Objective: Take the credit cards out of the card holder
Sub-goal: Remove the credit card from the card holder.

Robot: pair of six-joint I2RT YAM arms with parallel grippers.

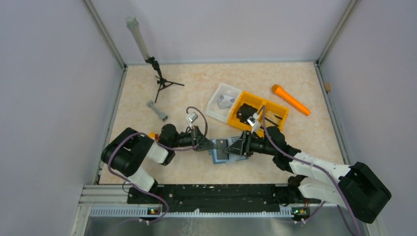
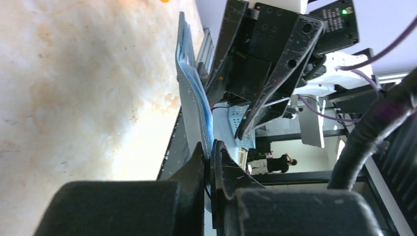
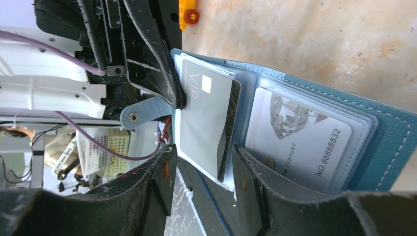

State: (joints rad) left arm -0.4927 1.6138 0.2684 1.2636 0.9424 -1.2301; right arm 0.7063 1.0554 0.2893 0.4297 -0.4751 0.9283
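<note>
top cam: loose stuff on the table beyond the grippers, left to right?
grey dumbbell-shaped bar → white tray → orange divided bin → orange cylinder. Tripod stand left out: it spans the same stretch as the bar.

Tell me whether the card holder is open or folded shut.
Open. The card holder is spread, its clear sleeves exposed, with a grey VIP card and a white numbered card showing inside.

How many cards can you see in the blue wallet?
2: a grey VIP card poking out, and a white numbered card beside it. Others may hide behind them.
</note>
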